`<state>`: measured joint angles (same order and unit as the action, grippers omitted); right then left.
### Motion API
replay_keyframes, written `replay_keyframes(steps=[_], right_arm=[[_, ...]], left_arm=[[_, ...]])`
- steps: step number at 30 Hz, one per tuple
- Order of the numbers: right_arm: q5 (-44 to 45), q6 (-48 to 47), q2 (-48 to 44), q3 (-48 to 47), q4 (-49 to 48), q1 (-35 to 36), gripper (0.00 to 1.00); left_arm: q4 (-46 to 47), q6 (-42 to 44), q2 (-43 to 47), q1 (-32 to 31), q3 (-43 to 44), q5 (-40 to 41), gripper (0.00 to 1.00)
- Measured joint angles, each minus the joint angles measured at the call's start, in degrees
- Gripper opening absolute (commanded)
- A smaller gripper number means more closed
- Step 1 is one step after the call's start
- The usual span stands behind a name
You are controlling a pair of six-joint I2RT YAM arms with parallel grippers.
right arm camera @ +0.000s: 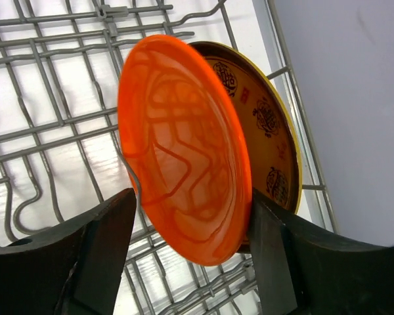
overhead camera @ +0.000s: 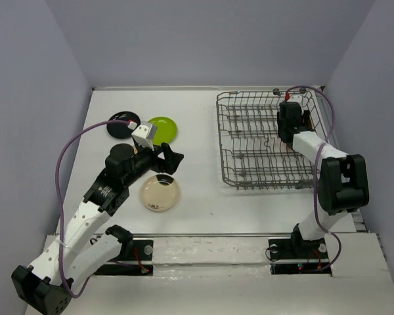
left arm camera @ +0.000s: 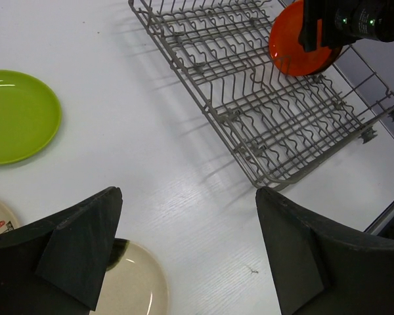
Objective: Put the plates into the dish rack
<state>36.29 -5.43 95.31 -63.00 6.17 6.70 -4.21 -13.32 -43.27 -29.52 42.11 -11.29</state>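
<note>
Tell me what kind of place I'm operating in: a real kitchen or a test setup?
Likely a lab test cell, not a kitchen: plain walls box in a white table, the dish rack sits straight on it, and the lime green plate lies loose on the tabletop.

Left fingers [left arm camera: 79, 249] spread wide above cream plate [left arm camera: 134, 282]; lime plate [left arm camera: 13, 115] at left; orange plate [left arm camera: 292, 49] upright in dish rack [left arm camera: 249, 111].

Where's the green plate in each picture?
Top external: the green plate lies on the table, upper left of centre, left of the rack.
Left wrist: at the left edge.
Right wrist: not in it.
Shared landmark: the dish rack, seen in all three views.
</note>
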Motion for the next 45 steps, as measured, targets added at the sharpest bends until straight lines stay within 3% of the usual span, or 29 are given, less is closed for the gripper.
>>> replay_keyframes(steps=[6,14,17,18,22,25,31,40,45], right_arm=[[-2.4,3.5,-1.3,-1.3,2.8,0.0,0.73],[-13.0,10.2,-13.7,-1.3,6.2,0.5,0.77],[-17.3,13.1,-18.4,-1.3,6.3,2.4,0.69],[-18.9,14.2,-19.7,-1.3,6.3,4.1,0.59],[-27.5,19.0,-20.8,-0.6,4.9,13.0,0.45],[-36.0,23.0,-17.7,-0.2,1.8,21.7,0.45],[-46.1,28.1,-1.3,-4.6,-1.5,35.4,0.52],[-52.5,32.1,17.7,-13.4,-1.9,41.1,0.54],[-54.7,33.7,22.6,-15.2,-1.9,42.5,0.48]], left_arm=[[0.0,0.0,0.0,0.0,0.0,0.9,0.94],[-0.2,0.0,0.0,1.3,0.0,1.6,0.94],[-0.2,0.0,0.2,2.1,0.0,2.7,0.94],[-0.3,0.0,0.5,2.4,0.0,3.4,0.94],[-0.5,-0.2,3.3,3.5,0.0,6.7,0.95],[-0.5,-0.4,6.3,4.0,0.0,10.3,0.96],[-0.6,-0.6,9.9,4.1,0.0,15.8,0.99],[-1.3,-0.6,10.5,4.2,0.0,16.9,0.99],[-1.3,-0.6,10.6,4.2,0.0,16.7,0.99]])
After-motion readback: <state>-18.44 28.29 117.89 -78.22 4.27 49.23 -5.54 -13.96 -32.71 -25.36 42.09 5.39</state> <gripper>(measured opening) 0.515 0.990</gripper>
